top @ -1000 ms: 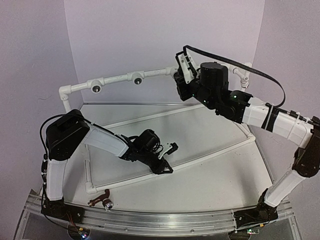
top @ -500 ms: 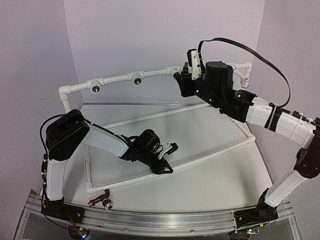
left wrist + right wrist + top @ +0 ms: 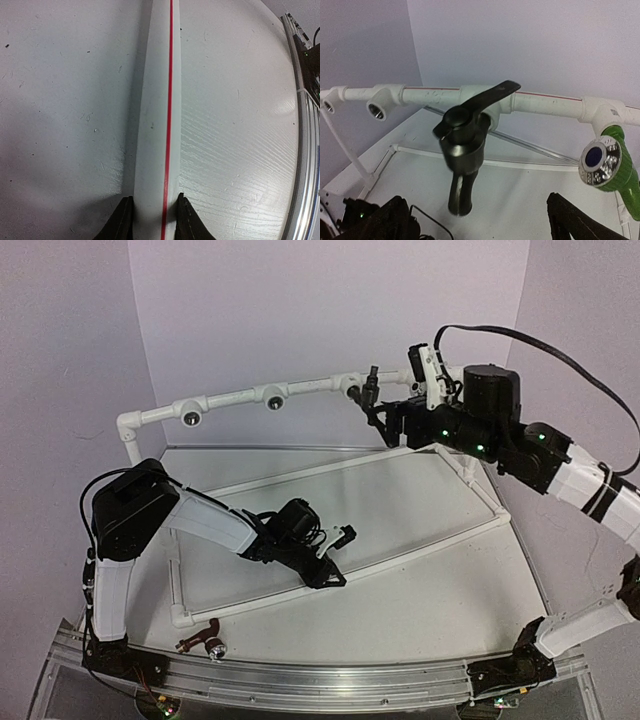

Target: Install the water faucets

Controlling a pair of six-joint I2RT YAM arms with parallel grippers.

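Observation:
A black faucet (image 3: 369,390) hangs from a socket of the white pipe frame (image 3: 230,400), its lever up and spout down. My right gripper (image 3: 392,418) stands open just to its right, and the black faucet (image 3: 465,145) sits free, ahead of my right gripper (image 3: 480,216). A green faucet (image 3: 607,160) is fitted on the frame's right end. A reddish-brown faucet (image 3: 205,640) lies at the table's near left edge. My left gripper (image 3: 326,578) is shut on the frame's low front pipe (image 3: 155,125), pinched at my left gripper (image 3: 153,201).
Two open tee sockets (image 3: 192,417) (image 3: 273,400) face forward on the upper rail, left of the black faucet. Lower white rails (image 3: 440,540) outline the table. Walls close in behind and on both sides. A metal rail (image 3: 330,680) runs along the near edge.
My right gripper has opened, let go of the black faucet and drawn back to the right. The faucet stays on the pipe. The left arm has not moved.

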